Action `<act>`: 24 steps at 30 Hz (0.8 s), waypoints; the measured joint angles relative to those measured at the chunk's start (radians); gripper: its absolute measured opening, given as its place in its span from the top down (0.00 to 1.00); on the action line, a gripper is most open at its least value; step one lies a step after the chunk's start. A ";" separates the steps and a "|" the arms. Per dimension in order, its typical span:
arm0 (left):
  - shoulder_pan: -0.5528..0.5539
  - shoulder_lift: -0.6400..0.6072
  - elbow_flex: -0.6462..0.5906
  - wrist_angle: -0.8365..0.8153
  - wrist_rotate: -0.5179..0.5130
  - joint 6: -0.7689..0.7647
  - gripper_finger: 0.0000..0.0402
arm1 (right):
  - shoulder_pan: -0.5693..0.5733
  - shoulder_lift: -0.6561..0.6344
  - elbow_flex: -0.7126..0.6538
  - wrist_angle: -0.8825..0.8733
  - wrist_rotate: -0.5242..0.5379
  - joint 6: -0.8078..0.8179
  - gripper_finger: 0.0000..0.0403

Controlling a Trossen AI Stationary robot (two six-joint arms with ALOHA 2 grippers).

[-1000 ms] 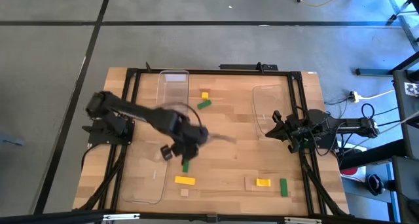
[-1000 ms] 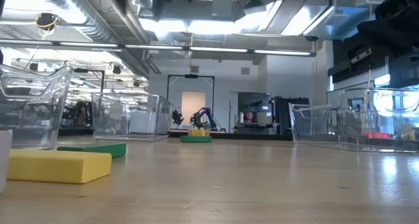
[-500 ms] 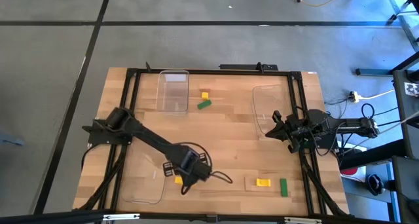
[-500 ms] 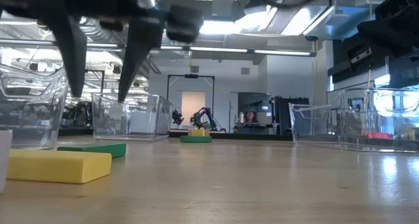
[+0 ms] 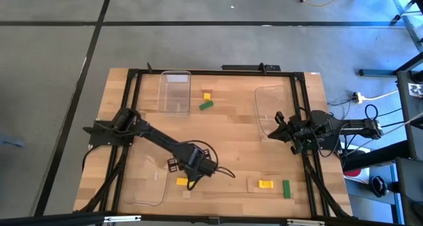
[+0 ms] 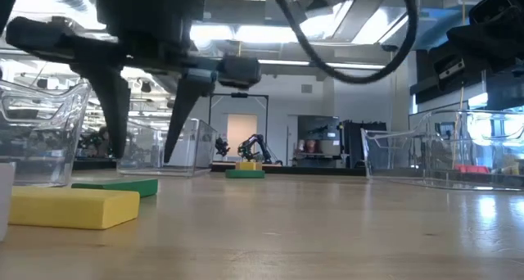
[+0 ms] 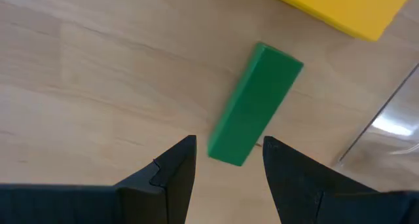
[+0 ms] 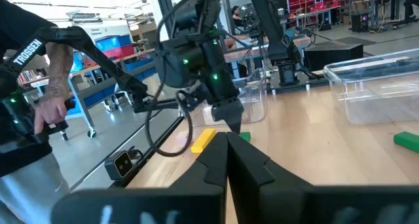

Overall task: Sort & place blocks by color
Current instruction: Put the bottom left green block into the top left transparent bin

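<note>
While its fingers stand spread apart with nothing between them, the left gripper (image 5: pixel 192 178) hangs low over the wooden table (image 5: pixel 231 127), directly above a green block (image 7: pixel 255 105) that lies flat on the boards. In the left wrist view the two dark fingers (image 7: pixel 171 173) frame the near end of that block without touching it, and a yellow block (image 7: pixel 337 9) lies just beyond its far end, beside the edge of a clear plastic tray (image 7: pixel 386 129). From above, the yellow block (image 5: pixel 181 182) shows just beside the gripper, next to the clear tray (image 5: pixel 147 180) on the left arm's side. In the low view the left gripper's fingers (image 6: pixel 110 96) point down over the green block (image 6: pixel 116 186), which lies just behind the yellow block (image 6: pixel 72 208).

Toward the far edge of the table, another small yellow block (image 5: pixel 207 96) and green block (image 5: pixel 206 105) sit close together just beside a second clear tray (image 5: pixel 174 92). Near the front edge, a yellow block (image 5: pixel 265 184) rests on a tan piece, with a green block (image 5: pixel 286 189) just beside it. A tiny tan cube (image 5: pixel 187 195) lies near the front edge, close to the left gripper.

The right gripper (image 5: pixel 281 128) waits at the right side of the table, against a third clear tray (image 5: pixel 269 97); its fingers (image 8: pixel 226 165) are pressed together, holding nothing.
</note>
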 joint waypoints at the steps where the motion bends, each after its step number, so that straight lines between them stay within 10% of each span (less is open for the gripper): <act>1: 0.004 0.000 -0.008 0.002 0.005 0.000 0.58 | 0.000 0.000 0.000 0.000 0.000 0.000 0.98; 24: 0.027 0.000 -0.031 0.136 0.059 0.000 0.58 | 0.000 0.000 0.000 0.000 0.000 0.000 0.98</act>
